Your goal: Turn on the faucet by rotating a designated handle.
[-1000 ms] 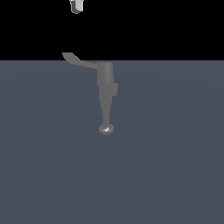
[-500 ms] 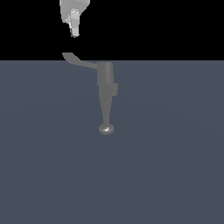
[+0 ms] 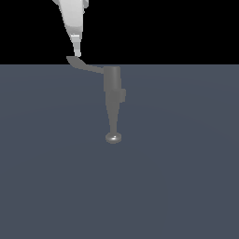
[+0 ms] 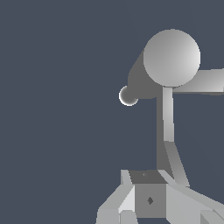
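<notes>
The grey faucet (image 3: 112,84) stands upright on the dark floor, and its body tapers down to a shiny round base (image 3: 113,137). The thin handle (image 3: 86,66) sticks out toward the exterior view's left and ends in a wider paddle (image 3: 72,60). My white gripper (image 3: 77,52) comes down from above, its tip right at the paddle; I cannot tell if they touch. It shows one narrow tip and looks shut and empty. In the wrist view the faucet's round top (image 4: 171,57), the shiny base (image 4: 128,95) and the handle (image 4: 166,118) show, with the handle running to my gripper (image 4: 148,188).
The flat dark blue-grey floor (image 3: 186,177) spreads all around the faucet. A black background lies behind it. No other object is in view.
My gripper has come down from the upper edge to the handle's paddle tip. The handle and faucet have not moved.
</notes>
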You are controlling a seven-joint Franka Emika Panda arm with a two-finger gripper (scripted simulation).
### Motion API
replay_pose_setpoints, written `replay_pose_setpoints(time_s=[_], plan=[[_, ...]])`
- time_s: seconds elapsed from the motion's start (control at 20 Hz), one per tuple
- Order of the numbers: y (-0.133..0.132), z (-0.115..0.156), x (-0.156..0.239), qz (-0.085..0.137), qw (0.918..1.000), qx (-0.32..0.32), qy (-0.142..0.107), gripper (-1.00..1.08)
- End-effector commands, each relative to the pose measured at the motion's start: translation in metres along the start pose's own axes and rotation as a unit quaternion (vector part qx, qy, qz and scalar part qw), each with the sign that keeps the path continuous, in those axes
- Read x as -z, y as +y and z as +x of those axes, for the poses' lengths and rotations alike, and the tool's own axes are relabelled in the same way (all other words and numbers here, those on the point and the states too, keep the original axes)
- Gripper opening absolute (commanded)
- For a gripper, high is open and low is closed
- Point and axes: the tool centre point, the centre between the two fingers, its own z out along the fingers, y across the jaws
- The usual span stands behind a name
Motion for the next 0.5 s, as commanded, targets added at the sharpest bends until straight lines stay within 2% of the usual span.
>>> replay_pose_setpoints(time_s=[0.0,0.45], plan=[[-0.006,-0.002,-0.007,0.0,0.9999,-0.016,0.002,-1.0],[-0.013,-0.005,-0.018,0.0,0.9992,-0.04,0.006,-1.0]])
